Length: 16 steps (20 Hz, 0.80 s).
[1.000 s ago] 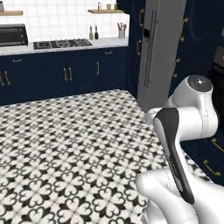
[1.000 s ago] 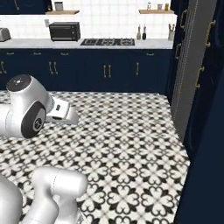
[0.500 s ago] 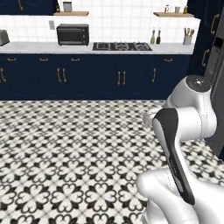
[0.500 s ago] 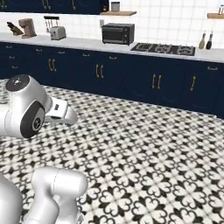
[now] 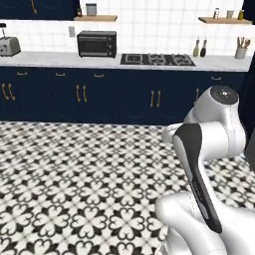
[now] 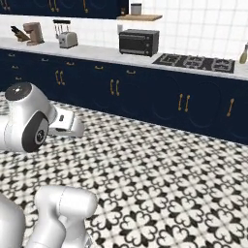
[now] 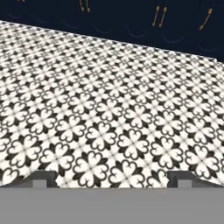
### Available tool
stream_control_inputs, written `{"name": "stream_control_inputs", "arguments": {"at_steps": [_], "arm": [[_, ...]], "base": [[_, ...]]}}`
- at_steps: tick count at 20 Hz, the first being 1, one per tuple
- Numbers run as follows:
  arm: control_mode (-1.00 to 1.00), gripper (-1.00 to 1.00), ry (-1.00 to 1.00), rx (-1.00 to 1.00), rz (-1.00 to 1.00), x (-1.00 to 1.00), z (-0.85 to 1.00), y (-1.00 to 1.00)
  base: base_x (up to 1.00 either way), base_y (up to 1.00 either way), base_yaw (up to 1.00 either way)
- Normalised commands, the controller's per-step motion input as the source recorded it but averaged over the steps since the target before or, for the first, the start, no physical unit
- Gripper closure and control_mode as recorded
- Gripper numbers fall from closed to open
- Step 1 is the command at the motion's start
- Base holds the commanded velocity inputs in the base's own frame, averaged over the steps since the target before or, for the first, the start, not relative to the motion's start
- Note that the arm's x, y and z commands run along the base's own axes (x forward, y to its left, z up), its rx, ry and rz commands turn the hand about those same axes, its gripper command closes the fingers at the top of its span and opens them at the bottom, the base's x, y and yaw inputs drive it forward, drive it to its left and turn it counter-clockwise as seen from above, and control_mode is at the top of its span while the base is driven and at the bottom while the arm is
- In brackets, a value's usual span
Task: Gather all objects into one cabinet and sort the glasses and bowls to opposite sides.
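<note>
The gripper (image 7: 112, 179) hangs over bare patterned floor (image 7: 109, 109) with its jaws spread as wide as they go and nothing between them, which I'd guess is just a carry pose while the base looks for stuff. None of the cups, the bowl or the tall cabinet can be located from here. Further back, along the worktop (image 5: 60, 59), the left base view gets the microwave (image 5: 96, 44), hob (image 5: 157, 59) and oil bottles (image 5: 199, 48), while the right base view adds a toaster (image 6: 68, 38) and knife block (image 6: 32, 33) toward its left end.

No text, label, brand, number or sign can be read anywhere. The oven (image 5: 97, 43) front, the toaster (image 6: 67, 38) and the bottles (image 5: 199, 48) on the bench (image 5: 45, 58) carry no legible marking.
</note>
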Motion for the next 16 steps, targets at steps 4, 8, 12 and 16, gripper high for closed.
{"name": "stream_control_inputs", "arguments": {"at_steps": [4, 8, 12, 16], "arm": [[1.00, -1.00, 0.00, 0.00, 0.00, 0.00, 0.00, 0.00], [1.00, -1.00, 0.00, 0.00, 0.00, 0.00, 0.00, 0.00], [1.00, -1.00, 0.00, 0.00, 0.00, 0.00, 0.00, 0.00], [1.00, -1.00, 0.00, 0.00, 0.00, 0.00, 0.00, 0.00]], "base": [[1.00, 0.20, 0.03], [1.00, 0.00, -0.01], [1.00, -0.27, -0.09], [1.00, -0.55, -0.15]]}}
